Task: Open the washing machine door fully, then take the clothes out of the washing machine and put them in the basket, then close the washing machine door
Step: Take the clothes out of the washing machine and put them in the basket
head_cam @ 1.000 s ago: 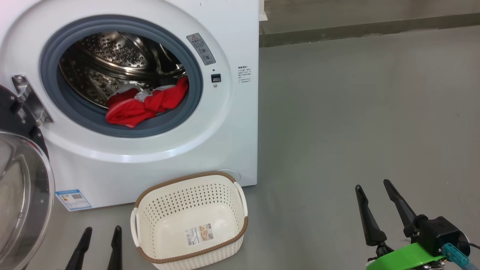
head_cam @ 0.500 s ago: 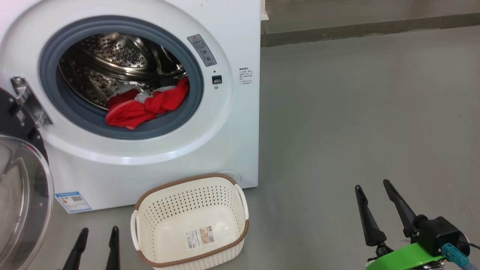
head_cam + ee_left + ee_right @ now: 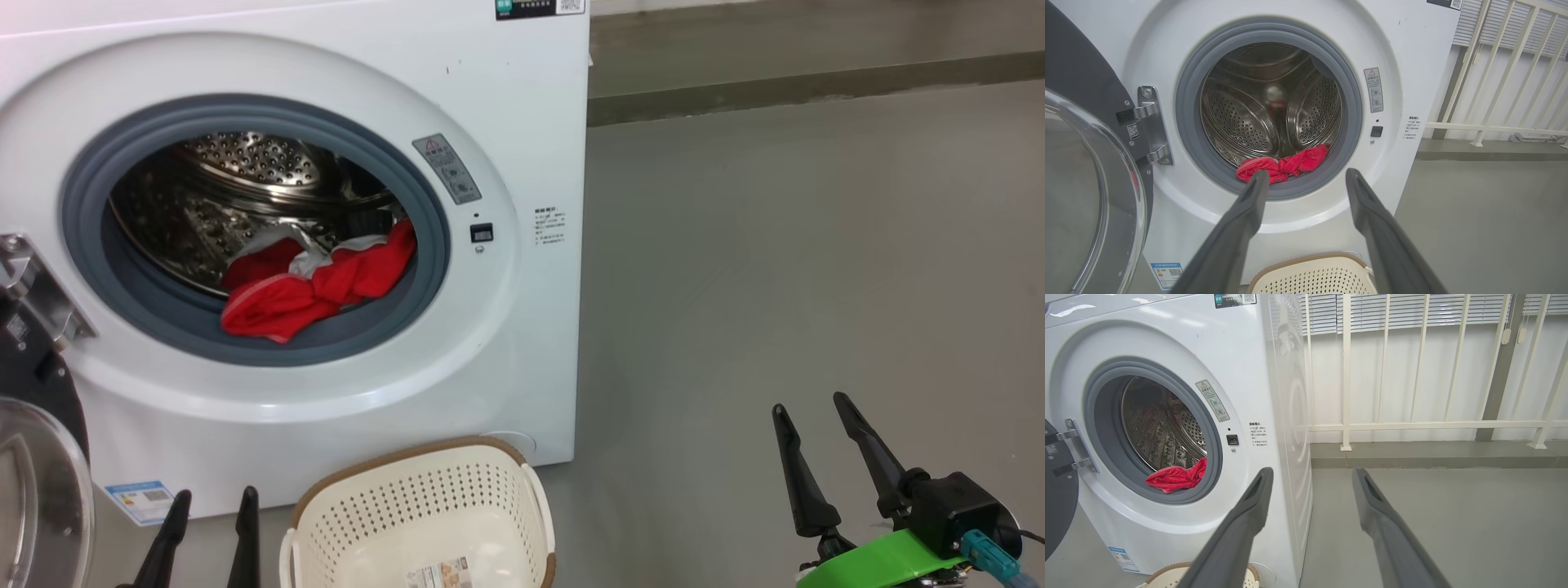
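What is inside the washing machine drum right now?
Red clothes with a bit of grey-white cloth lie bunched at the front of the drum, spilling onto the grey gasket. Anything beneath the pile is covered.

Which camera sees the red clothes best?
The head view: the red clothes show large, with nothing in front. In the left wrist view a finger covers their edge; the right wrist view sees them small, sideways.

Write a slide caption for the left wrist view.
Open left gripper faces the washing machine, door swung aside, red clothes at its mouth, basket below.
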